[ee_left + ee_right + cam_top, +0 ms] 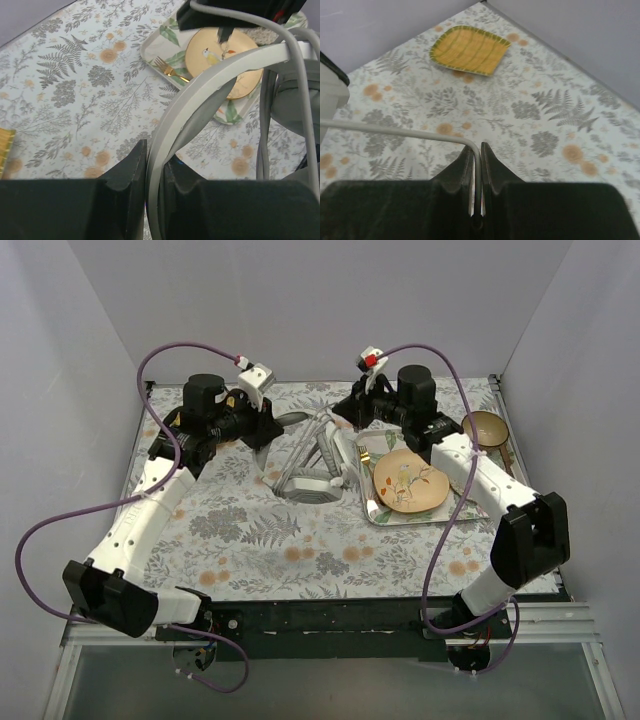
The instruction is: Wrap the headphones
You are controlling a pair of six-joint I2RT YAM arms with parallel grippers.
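Observation:
The light grey headphones [312,483] hang mid-table, held up between both arms, with both earcups in the air above the floral cloth. My left gripper [268,443] is shut on the curved headband [200,95], which runs up from between its fingers [131,167] in the left wrist view. My right gripper [343,412] is shut on the thin grey cord [395,131]. The cord bends sharply at the fingertips and runs off to the left in the right wrist view. More cord strands [267,110] hang beside the headband.
A floral tray [372,510] right of the headphones holds a tan bird plate [408,482] and a gold fork [170,70]. A wooden bowl [485,428] sits at the back right. A yellow woven dish [468,49] lies near the far left. Walls enclose the table.

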